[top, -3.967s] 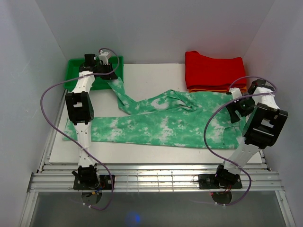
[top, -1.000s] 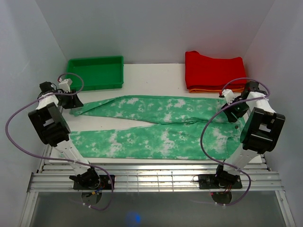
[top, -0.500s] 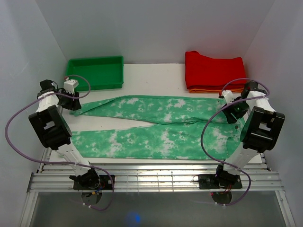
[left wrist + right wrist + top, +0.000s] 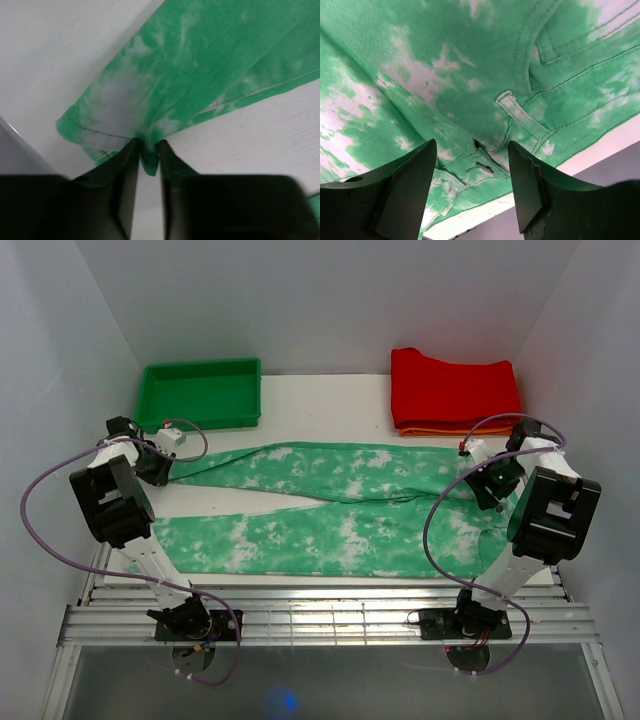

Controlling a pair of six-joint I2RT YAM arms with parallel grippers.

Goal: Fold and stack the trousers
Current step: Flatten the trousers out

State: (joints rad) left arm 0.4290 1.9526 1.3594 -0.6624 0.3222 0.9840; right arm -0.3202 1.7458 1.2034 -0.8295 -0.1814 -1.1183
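- A white table (image 4: pixel 320 400) sits inside a plain white-walled booth. A green tray (image 4: pixel 200 395) is at 10 o'clock on it, and a folded red garment (image 4: pixel 455 388) lies on an orange one (image 4: pixel 440 428) at 1 o'clock.
- The trousers (image 4: pixel 330 530) lie flat across the middle of the table, with the waistband towards 3 o'clock. The two legs run out towards 9 o'clock in a narrow V with bare table between them.
- The left gripper (image 4: pixel 148 155) is at 9 o'clock. Its fingers are pinched together on the cuff edge of the far leg, and a small tuck of cloth is caught between them.
- The right gripper (image 4: pixel 470 145) is at 3 o'clock with its jaws apart. It holds nothing and hangs low over the waistband beside a belt loop (image 4: pixel 522 115). Whether its tips touch the cloth cannot be told.
- Judged from this, the spreading step is about done and the lengthwise fold is still to come.
- The next move likely calls for the right jaws to close on the far waistband corner. Both arms would then carry the far leg towards 6 o'clock and lay it on the near leg, edges matched and the cloth kept taut so it does not wrinkle.
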